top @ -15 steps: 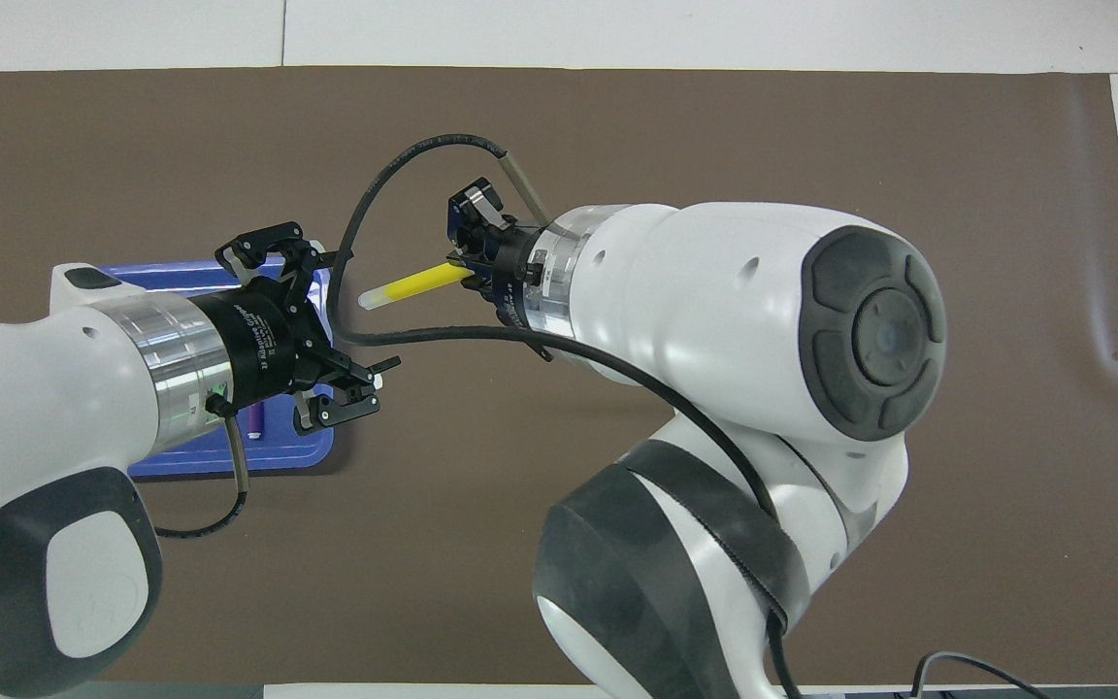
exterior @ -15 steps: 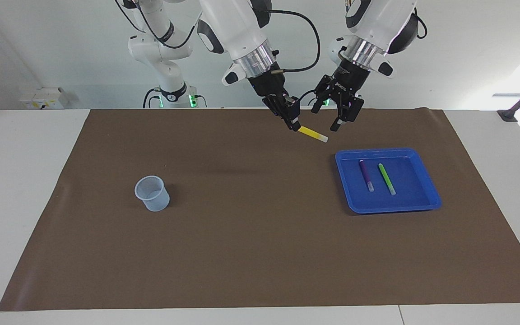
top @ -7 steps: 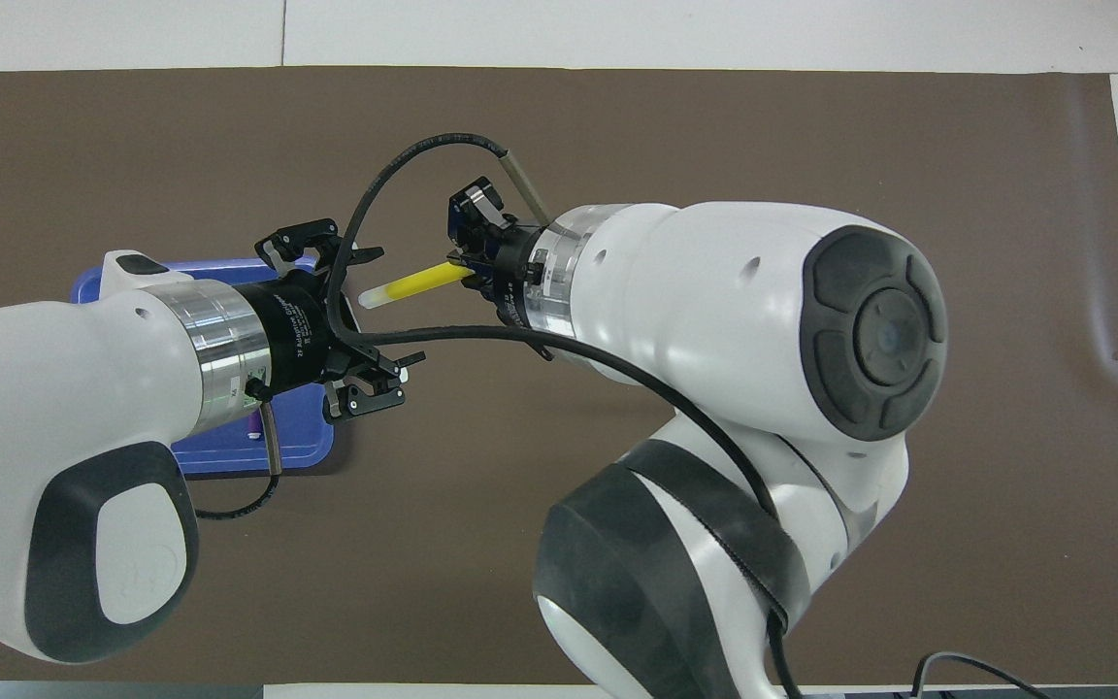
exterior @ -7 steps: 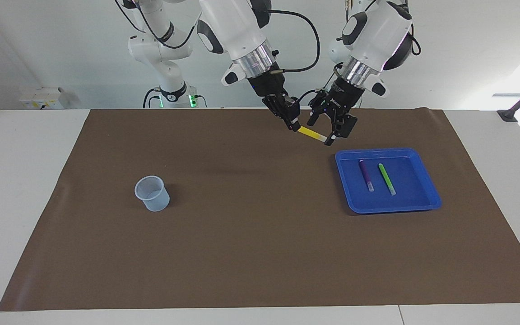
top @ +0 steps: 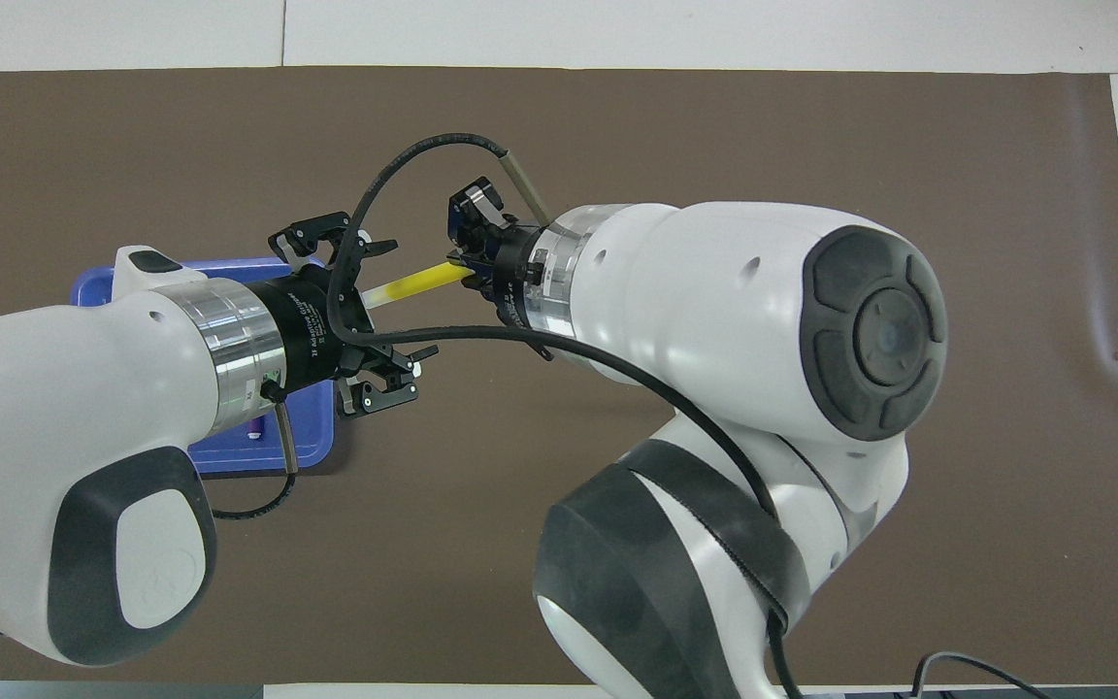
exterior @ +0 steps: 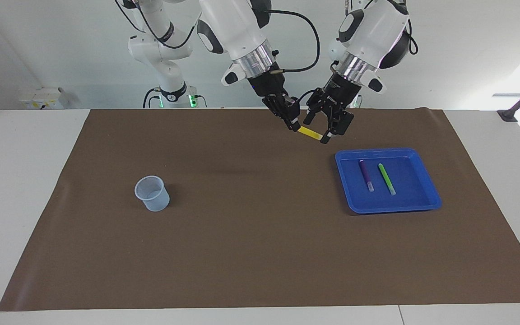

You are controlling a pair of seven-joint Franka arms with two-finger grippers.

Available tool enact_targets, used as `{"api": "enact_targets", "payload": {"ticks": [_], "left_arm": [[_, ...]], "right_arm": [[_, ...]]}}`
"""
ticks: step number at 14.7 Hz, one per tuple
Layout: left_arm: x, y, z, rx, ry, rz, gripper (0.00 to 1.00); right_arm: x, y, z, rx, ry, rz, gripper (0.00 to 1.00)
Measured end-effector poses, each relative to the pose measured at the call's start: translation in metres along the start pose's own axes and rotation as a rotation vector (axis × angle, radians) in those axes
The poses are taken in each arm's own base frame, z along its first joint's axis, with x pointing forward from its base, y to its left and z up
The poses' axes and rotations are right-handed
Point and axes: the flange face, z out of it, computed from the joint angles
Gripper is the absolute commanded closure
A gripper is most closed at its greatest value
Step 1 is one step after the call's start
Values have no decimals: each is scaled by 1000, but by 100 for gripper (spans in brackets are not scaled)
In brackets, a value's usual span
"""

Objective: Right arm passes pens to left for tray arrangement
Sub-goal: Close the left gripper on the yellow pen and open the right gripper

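My right gripper (exterior: pixel 294 125) (top: pixel 467 268) is shut on the yellow end of the yellow pen (exterior: pixel 309 132) (top: pixel 420 281) and holds it in the air over the brown mat, near the robots' edge. My left gripper (exterior: pixel 316 130) (top: pixel 402 301) is open, with its fingers on either side of the pen's pale end. In the blue tray (exterior: pixel 395 208) (top: pixel 219 456), toward the left arm's end of the table, a purple pen (exterior: pixel 366 175) and a green pen (exterior: pixel 386 178) lie side by side. In the overhead view the left arm hides most of the tray.
A small translucent cup (exterior: pixel 152 194) stands on the brown mat (exterior: pixel 260 234) toward the right arm's end. A slimmer white arm (exterior: pixel 165 58) with green lights stands at the back, off the mat.
My left gripper has swung in from beside the tray and now straddles the pale end of the yellow pen. The right gripper and the pen have stayed in place.
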Motion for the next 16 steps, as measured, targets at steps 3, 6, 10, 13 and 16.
{"api": "enact_targets", "payload": {"ticks": [3,6,10,13,16], "left_arm": [[-3,-2,2,-1,-4,6,23],[-3,-2,2,-2,-5,7,35],[-8,3,-2,-3,-15,8,42],[-10,8,-5,7,-20,7,66],[-10,10,-4,10,-20,6,100]], "right_arm": [[0,0,0,0,0,0,100],[0,0,0,1,0,0,100],[1,0,0,1,1,1,100],[1,0,0,1,1,1,100],[1,0,0,-2,1,1,100]]}}
